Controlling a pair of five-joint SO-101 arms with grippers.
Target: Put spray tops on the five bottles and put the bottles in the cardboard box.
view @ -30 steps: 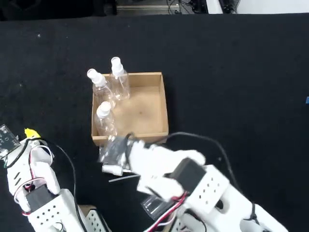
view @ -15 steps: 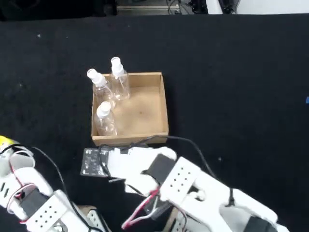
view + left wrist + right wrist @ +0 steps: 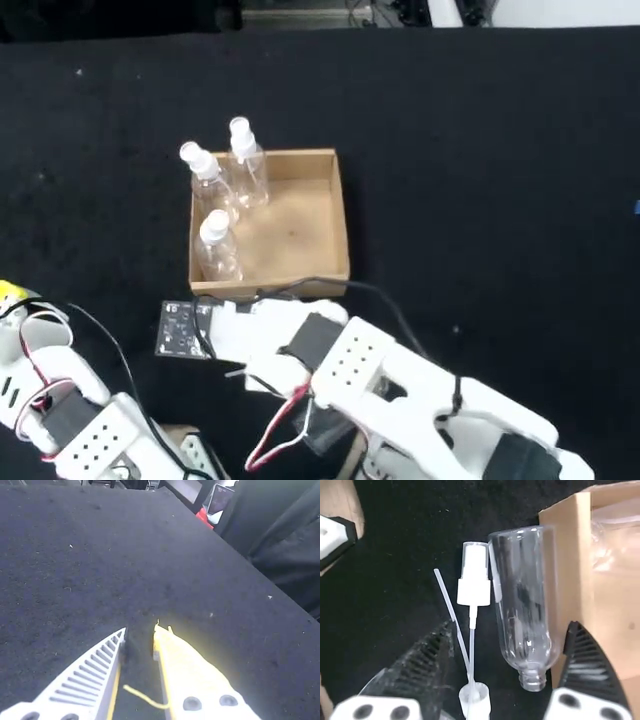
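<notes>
Just outside box wall: uncapped bottle (image 3: 522, 615) lying on its side on tabletop (image 3: 480, 150), open neck pointing along the wall of the cardboard box (image 3: 341, 215); touching the wall or just beside it, can't tell.
Beside bottle: spray top (image 3: 474, 582) and second spray top (image 3: 472, 696), loose, head to tail, dip tubes alongside each other.
Right hand (image 3: 511, 625): jaws wide apart, straddling bottle and tops, holding nothing.
Left hand (image 3: 140, 632): jaws slightly apart, nothing between, over bare tabletop, well apart from the box.
Inside box: three capped bottles (image 3: 217, 245) upright along one wall.
Handling (judgement): bottle is light, thin, smooth plastic, so it will roll and dent; grip mid-body, gently. Tops: take the rigid collar, not the thin tube.
</notes>
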